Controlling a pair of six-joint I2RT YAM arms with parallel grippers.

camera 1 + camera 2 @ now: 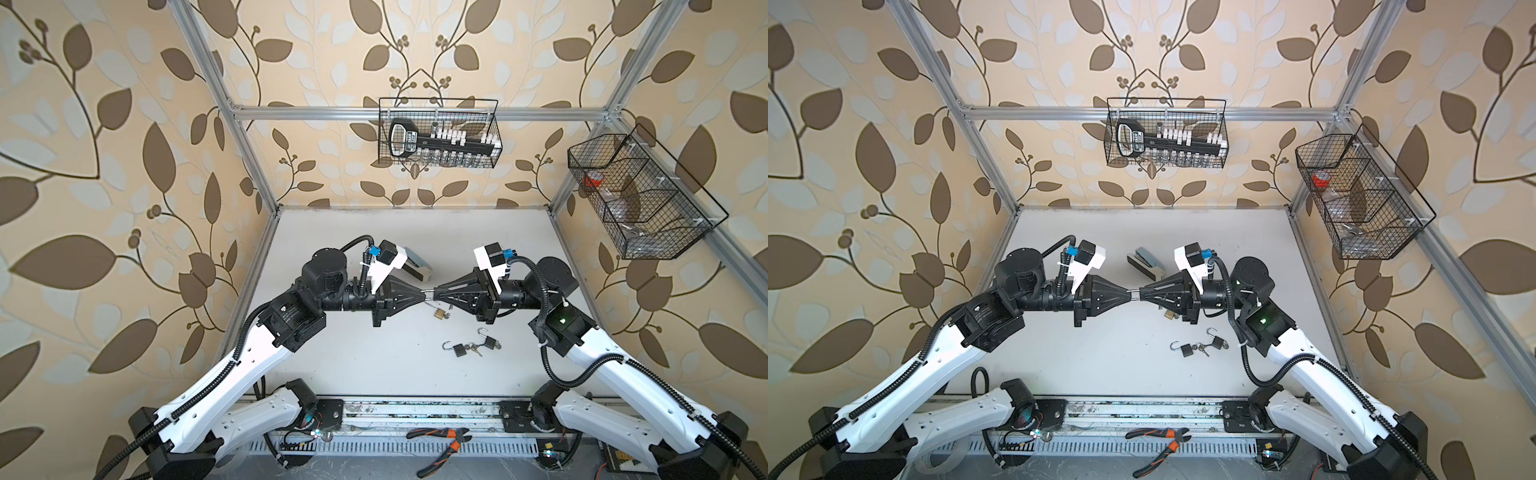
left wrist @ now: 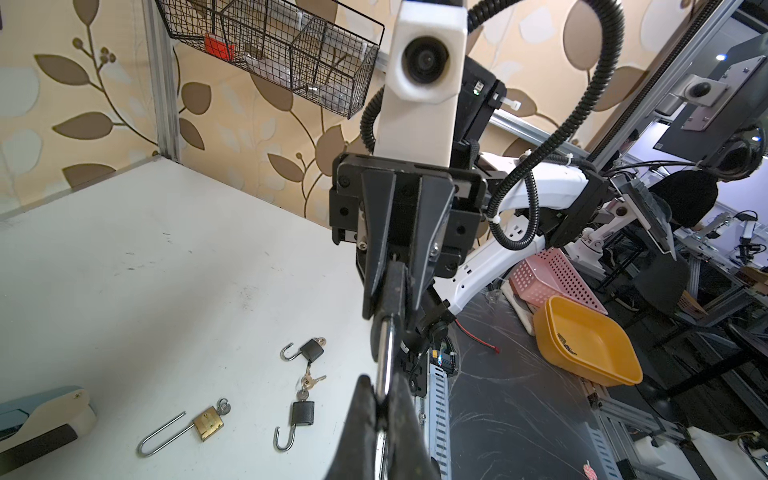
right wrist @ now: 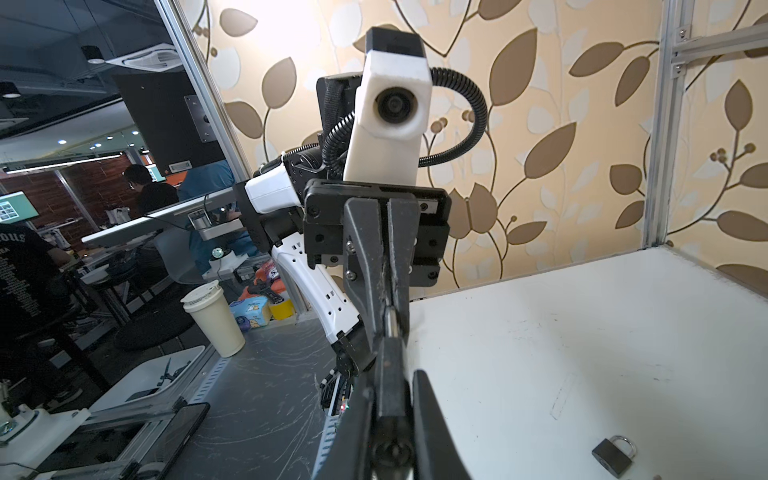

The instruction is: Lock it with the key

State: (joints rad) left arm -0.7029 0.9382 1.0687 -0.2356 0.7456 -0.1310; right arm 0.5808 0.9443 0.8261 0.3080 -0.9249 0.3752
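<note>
A black padlock is held in the air between both grippers. My left gripper (image 2: 380, 388) (image 1: 424, 294) is shut on its silver shackle (image 2: 386, 353) (image 1: 429, 293). My right gripper (image 3: 392, 378) (image 1: 434, 294) is shut on the black padlock body (image 3: 390, 386) (image 2: 392, 286). Whether a key sits in this lock I cannot tell. A bunch of keys (image 2: 309, 380) (image 1: 473, 348) lies on the table between two open black padlocks (image 2: 302, 413) (image 2: 312, 349). A brass padlock (image 2: 208, 424) (image 1: 438, 313) with a long open shackle lies below the grippers, a key in its base.
A stapler (image 1: 417, 266) (image 2: 41, 415) lies behind the grippers. Another black padlock (image 3: 611, 455) with its shackle closed rests on the table. Wire baskets (image 1: 438, 133) (image 1: 640, 195) hang on the back and right walls. Pliers (image 1: 440, 440) lie on the front rail.
</note>
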